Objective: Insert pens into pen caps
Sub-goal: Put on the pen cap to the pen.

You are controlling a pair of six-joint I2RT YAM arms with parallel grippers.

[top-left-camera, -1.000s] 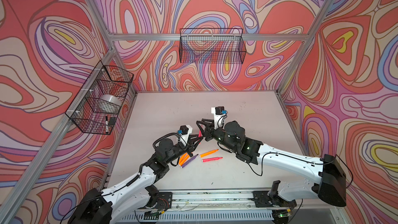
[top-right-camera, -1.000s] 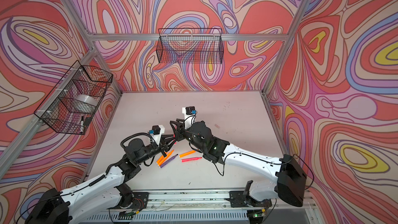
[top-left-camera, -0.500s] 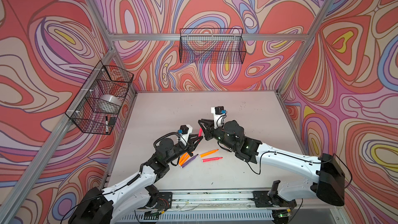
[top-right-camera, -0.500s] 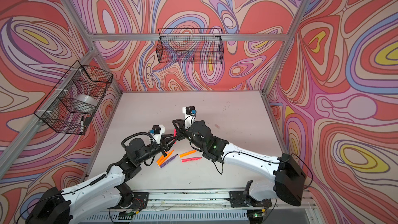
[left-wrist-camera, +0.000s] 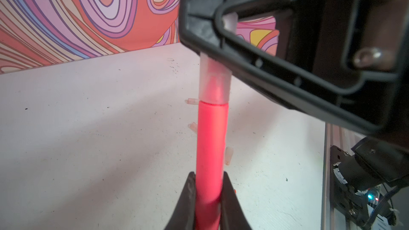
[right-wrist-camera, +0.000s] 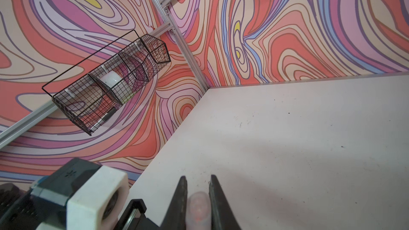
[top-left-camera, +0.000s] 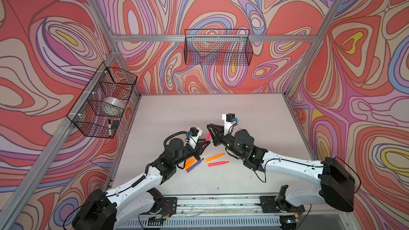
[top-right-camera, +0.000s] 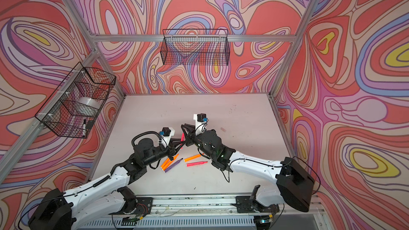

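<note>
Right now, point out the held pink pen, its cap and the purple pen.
held pink pen (left-wrist-camera: 211, 142): left wrist view, mid-barrel.
cap (left-wrist-camera: 214, 85): left wrist view, translucent wall near the barrel.
purple pen (top-left-camera: 194, 165): in a top view, mid-barrel.

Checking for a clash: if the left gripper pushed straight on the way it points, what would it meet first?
Likely the right gripper, shut on the pen cap fitted on the pink pen that the left gripper holds.
</note>
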